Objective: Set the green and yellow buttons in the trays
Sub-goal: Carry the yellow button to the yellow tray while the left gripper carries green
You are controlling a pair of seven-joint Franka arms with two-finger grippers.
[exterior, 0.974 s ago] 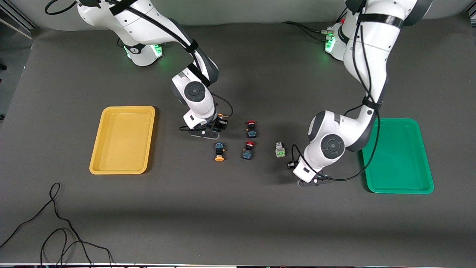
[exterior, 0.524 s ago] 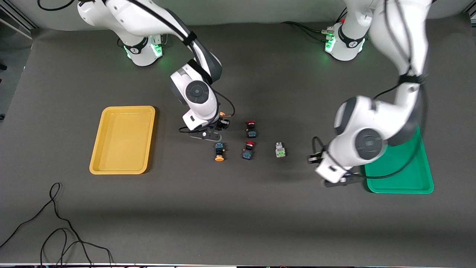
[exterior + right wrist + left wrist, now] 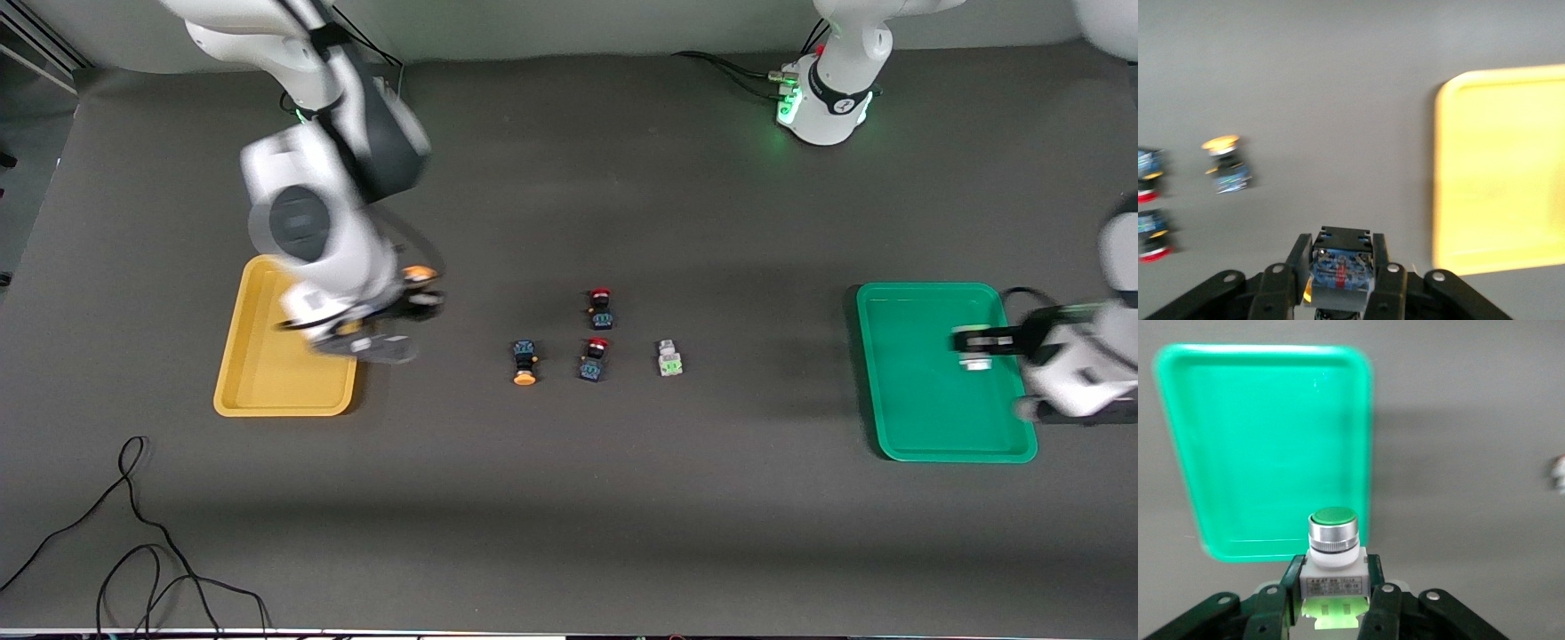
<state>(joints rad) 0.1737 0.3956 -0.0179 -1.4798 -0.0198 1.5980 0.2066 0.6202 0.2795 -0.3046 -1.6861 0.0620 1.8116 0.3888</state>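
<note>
Left end effector pinches green button over green tray | right end effector pinches yellow button beside yellow tray | risk: early release drops my buttons onto tabletop.

A green-capped button hangs clamped above the green tray; a yellow-capped one is carried beside the yellow tray. On the table between the trays lie four more — two red-capped, one orange-capped, one pale grey-green.
</note>
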